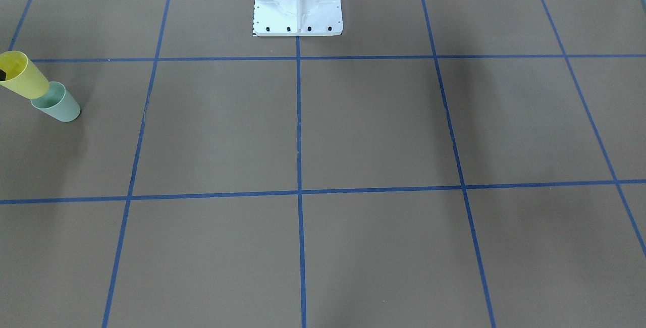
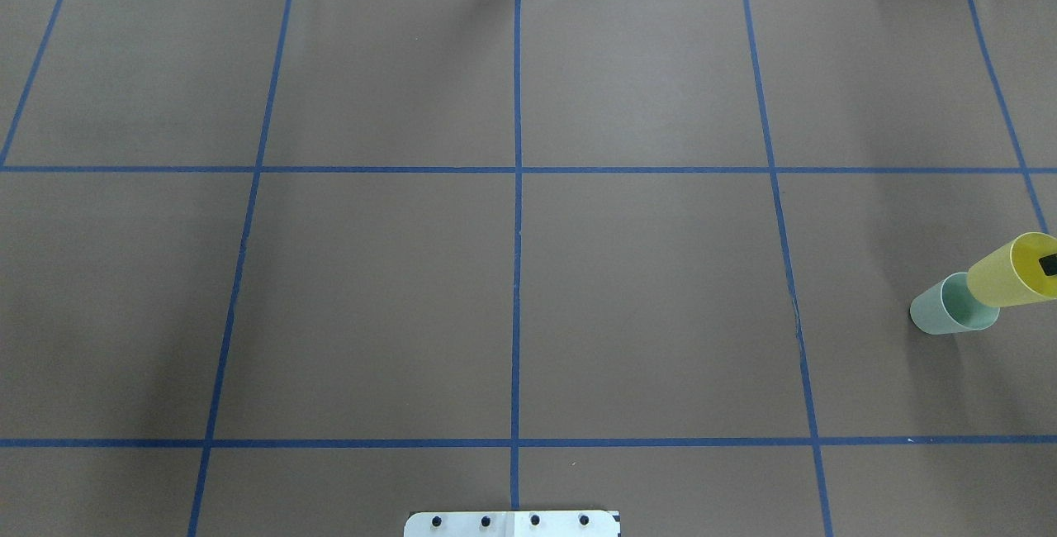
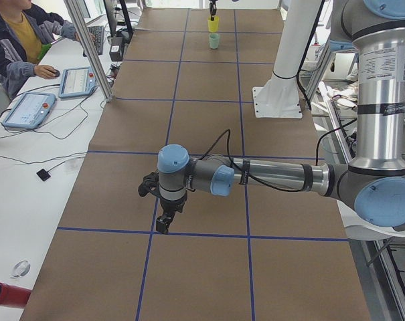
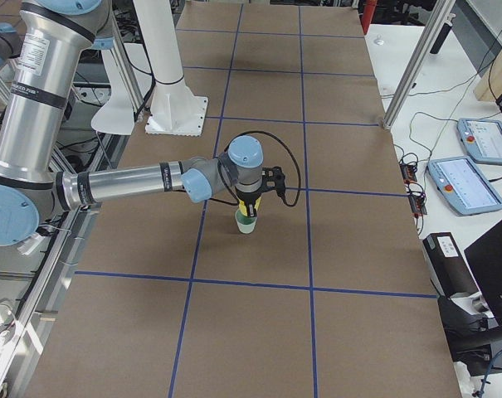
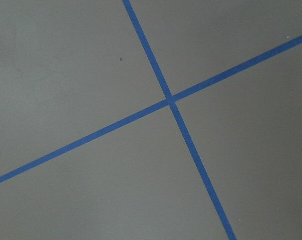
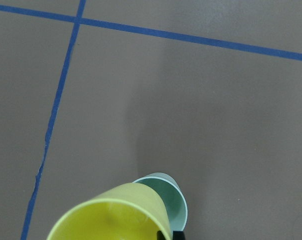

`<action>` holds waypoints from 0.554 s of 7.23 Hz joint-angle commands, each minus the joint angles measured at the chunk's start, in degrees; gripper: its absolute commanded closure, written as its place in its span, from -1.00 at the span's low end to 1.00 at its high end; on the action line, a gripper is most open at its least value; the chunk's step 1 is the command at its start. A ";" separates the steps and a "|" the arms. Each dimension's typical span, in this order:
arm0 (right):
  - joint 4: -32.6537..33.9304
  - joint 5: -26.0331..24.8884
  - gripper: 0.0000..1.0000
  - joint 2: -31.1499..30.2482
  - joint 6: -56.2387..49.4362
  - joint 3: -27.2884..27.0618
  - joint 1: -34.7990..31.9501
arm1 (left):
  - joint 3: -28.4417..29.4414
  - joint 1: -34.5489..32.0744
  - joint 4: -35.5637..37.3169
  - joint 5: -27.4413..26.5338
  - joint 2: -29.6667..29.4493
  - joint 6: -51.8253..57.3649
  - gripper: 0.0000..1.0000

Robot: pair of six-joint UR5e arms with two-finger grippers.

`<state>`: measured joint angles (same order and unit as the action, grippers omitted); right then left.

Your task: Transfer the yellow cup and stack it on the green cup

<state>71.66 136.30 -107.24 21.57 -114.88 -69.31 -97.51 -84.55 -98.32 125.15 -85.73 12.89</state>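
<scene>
The yellow cup (image 2: 1003, 277) hangs tilted over the green cup (image 2: 948, 308) at the table's far right, its base at the green cup's mouth. The green cup stands upright on the table. My right gripper (image 4: 251, 206) is shut on the yellow cup's rim, with one black finger (image 2: 1049, 264) inside the cup. The right wrist view shows the yellow cup (image 6: 111, 215) in front of the green cup (image 6: 174, 199). Both cups also show in the front view, yellow (image 1: 22, 83) and green (image 1: 59, 105). My left gripper (image 3: 163, 223) hovers over the table's left part; I cannot tell if it is open.
The brown table has a grid of blue tape lines (image 2: 517, 190). The white robot base (image 1: 298, 2) stands at the middle of my side. An operator (image 3: 18, 37) sits at a side desk with tablets (image 3: 28, 110). A crossing of tape lines (image 5: 170, 100) lies under the left wrist.
</scene>
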 commanded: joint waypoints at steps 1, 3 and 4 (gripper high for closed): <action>-0.03 -0.15 1.00 0.19 0.05 1.06 1.45 | -0.22 0.00 -0.29 1.06 0.47 0.03 -1.00; -0.12 -0.50 1.00 0.54 0.14 1.67 3.04 | -1.01 -0.09 -0.29 0.97 0.91 0.03 -1.00; -0.03 -0.85 1.00 0.54 0.14 1.76 3.57 | -1.02 -0.09 -0.29 0.97 0.91 0.03 -1.00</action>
<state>71.59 135.77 -106.77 21.70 -113.29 -66.50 -98.38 -84.61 -98.60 126.12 -84.88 12.92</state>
